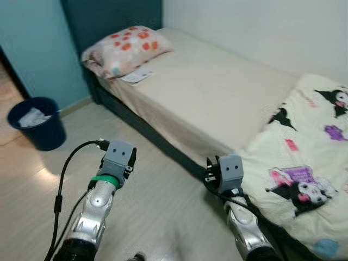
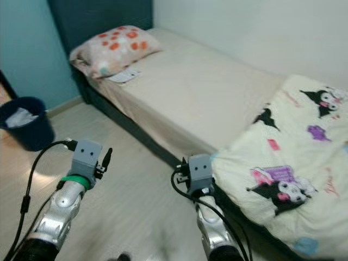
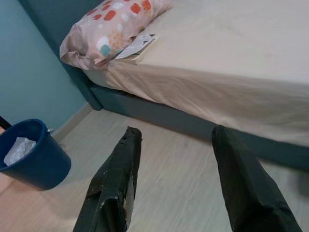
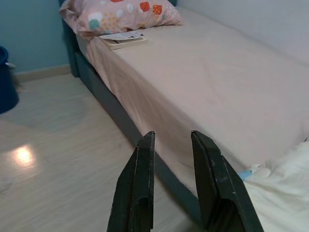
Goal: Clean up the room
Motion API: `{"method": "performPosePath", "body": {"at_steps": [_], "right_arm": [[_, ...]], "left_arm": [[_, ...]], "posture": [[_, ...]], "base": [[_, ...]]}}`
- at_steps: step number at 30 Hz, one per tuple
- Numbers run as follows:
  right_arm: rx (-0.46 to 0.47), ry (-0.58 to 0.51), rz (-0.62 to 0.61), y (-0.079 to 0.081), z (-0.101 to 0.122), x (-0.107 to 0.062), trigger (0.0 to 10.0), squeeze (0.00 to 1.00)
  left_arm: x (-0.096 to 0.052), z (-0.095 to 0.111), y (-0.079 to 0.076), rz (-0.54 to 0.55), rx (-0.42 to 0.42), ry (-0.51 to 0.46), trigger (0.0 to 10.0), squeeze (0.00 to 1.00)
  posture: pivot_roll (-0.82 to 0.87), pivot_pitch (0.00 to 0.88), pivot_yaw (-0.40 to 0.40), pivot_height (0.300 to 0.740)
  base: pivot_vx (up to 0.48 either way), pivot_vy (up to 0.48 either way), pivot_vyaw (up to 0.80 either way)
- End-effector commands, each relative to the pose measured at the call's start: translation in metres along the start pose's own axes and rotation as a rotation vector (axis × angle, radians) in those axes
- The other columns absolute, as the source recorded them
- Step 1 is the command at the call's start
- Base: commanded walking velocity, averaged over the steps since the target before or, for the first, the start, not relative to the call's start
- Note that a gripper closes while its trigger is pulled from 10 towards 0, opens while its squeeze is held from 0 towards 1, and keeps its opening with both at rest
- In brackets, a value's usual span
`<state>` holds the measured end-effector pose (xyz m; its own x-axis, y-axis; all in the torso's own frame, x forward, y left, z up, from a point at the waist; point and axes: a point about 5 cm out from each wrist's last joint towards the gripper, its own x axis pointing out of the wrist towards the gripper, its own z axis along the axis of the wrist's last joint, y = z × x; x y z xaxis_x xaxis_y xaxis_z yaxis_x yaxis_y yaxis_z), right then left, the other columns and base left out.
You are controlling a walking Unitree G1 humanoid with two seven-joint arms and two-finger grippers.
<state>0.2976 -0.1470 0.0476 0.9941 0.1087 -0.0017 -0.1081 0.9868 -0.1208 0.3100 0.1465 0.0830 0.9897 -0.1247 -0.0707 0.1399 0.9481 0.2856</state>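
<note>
Left eye view: both end effectors' fingers partly hidden behind wrist housings. Left end effector [image 3: 176, 181] spread, right end effector [image 4: 176, 186] parted, empty. Booklet [image 1: 137, 75] half under pillow [image 1: 125, 49] on bed [image 1: 217, 92]; bin [image 1: 36, 123] on floor, crumpled white litter inside.

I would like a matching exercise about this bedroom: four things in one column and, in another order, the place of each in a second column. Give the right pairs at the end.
Things:
1. pillow
2. bin
3. blanket
4. booklet

Places:
A. on the floor by the blue wall
B. at the head of the bed, against the dark headboard
C. on the sheet, partly under the pillow's edge
D. spread over the near end of the bed, on the robot's right

Pairs: 1-B, 2-A, 3-D, 4-C
</note>
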Motion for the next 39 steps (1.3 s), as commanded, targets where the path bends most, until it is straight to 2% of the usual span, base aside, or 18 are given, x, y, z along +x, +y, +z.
{"method": "performPosePath", "body": {"at_steps": [1, 5, 39], "right_arm": [[-0.004, 0.016, 0.003, 0.002, -0.004, -0.003, 10.0, 0.00], [-0.005, 0.023, 0.000, 0.003, -0.008, -0.006, 10.0, 0.00], [0.002, 0.038, -0.031, 0.001, -0.012, -0.010, 10.0, 0.00]], "left_arm": [[-0.002, -0.008, 0.000, -0.003, 0.010, 0.038, 10.0, 0.00], [-0.005, -0.014, -0.002, -0.011, 0.014, 0.057, 10.0, 0.00], [-0.006, -0.018, -0.003, -0.014, 0.013, 0.074, 10.0, 0.00]], "posture": [[-0.06, 0.000, -0.003, 0.740], [-0.07, 0.003, 0.000, 0.740], [-0.08, 0.025, 0.013, 0.740]], "base": [[0.000, 0.000, 0.77], [0.000, 0.000, 0.76], [0.000, 0.000, 0.75]]}}
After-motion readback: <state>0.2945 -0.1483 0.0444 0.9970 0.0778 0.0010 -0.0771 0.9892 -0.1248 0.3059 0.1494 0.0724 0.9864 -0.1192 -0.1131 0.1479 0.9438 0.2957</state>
